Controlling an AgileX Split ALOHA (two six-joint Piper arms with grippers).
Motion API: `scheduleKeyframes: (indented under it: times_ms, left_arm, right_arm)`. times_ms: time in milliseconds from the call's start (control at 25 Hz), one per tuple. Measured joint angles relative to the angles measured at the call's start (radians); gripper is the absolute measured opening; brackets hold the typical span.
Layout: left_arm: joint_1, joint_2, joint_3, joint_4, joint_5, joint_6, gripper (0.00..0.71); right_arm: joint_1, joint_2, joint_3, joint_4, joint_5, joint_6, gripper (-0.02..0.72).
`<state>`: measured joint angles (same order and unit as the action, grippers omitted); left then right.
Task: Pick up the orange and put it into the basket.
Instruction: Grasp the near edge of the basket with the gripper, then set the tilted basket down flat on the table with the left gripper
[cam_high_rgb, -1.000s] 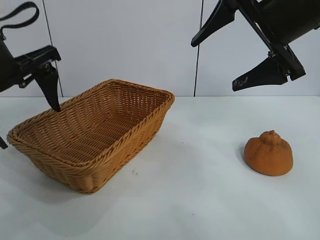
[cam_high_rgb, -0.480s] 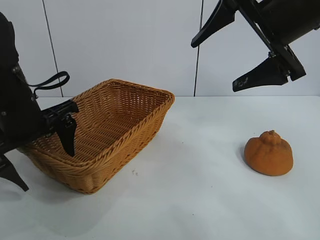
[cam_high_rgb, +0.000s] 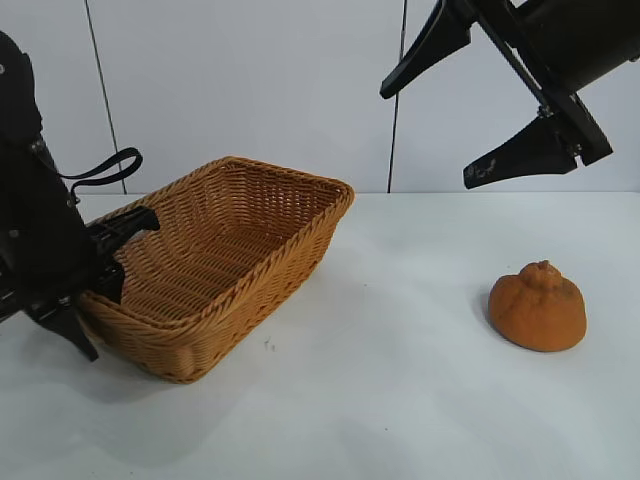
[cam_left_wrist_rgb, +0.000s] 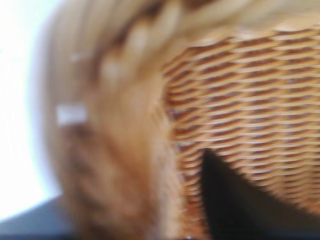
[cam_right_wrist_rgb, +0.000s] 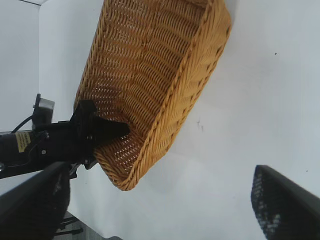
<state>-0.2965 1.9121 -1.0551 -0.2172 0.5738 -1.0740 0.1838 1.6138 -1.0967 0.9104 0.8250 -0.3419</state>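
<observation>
At the far left of the exterior view the left gripper (cam_high_rgb: 88, 300) is down at the near short end of the basket (cam_high_rgb: 290, 262), its dark body covering that corner. One finger sits inside the basket against the woven wall and the other outside it, so the jaws stand narrow, pinched on the rim; the right wrist view shows the same hold, with the left gripper (cam_right_wrist_rgb: 102, 137) clamped over the end wall. In the left wrist view the weave fills almost everything, a dark finger (cam_left_wrist_rgb: 235, 200) lying against the inner wall, the braided rim (cam_left_wrist_rgb: 150, 45) blurred close above it.

The basket (cam_right_wrist_rgb: 195, 90) rests on the table (cam_high_rgb: 400, 400), a plain white top with a few small dark specks near the basket's long side. It stands skewed, its far end pointing toward the middle of the table.

Behind the table is a pale wall (cam_high_rgb: 250, 90) of flat panels, split by thin dark vertical seams.

To the right, well apart from the basket, the orange (cam_high_rgb: 537, 306) sits alone on the table, knobby bump up, nothing touching it.

Above it hangs the right gripper (cam_high_rgb: 445, 125), high off the table, its two black fingers spread wide and holding nothing.
</observation>
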Motion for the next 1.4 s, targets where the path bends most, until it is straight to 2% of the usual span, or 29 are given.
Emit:
scheduleKeyframes:
  times_ms: [120, 200, 440, 560, 720, 960, 1080, 1280, 1400]
  left_arm:
    - [0.013, -0.031, 0.0, -0.02, 0.013, 0.016, 0.087]
    - [0.04, -0.042, -0.008, -0.048, 0.028, 0.076, 0.087]
    - [0.155, -0.045, -0.104, -0.208, 0.116, 0.439, 0.087]
    - [0.176, -0.047, -0.167, -0.234, 0.15, 0.581, 0.087]
    - [0.177, -0.04, -0.242, -0.212, 0.225, 0.667, 0.087]
    - [0.176, 0.06, -0.369, -0.179, 0.401, 0.809, 0.087]
    - [0.154, 0.098, -0.435, -0.166, 0.459, 0.888, 0.087]
    - [0.089, 0.128, -0.474, -0.177, 0.492, 0.973, 0.087]
    - [0.089, 0.155, -0.477, -0.179, 0.488, 0.973, 0.087]
  right_arm:
    - [0.0, 0.0, 0.0, 0.0, 0.001, 0.0, 0.674]
    - [0.0, 0.0, 0.0, -0.001, 0.001, 0.0, 0.674]
    - [0.0, 0.0, 0.0, -0.015, 0.001, 0.0, 0.674]
    - [0.0, 0.0, 0.0, -0.017, 0.002, 0.0, 0.674]
    - [0.0, 0.0, 0.0, -0.019, 0.002, 0.0, 0.674]
    - [0.0, 0.0, 0.0, -0.02, 0.003, 0.0, 0.674]
    - [0.0, 0.0, 0.0, -0.02, 0.006, 0.0, 0.674]
    - [0.0, 0.0, 0.0, -0.021, 0.01, 0.0, 0.674]
    - [0.0, 0.0, 0.0, -0.022, 0.014, 0.001, 0.674]
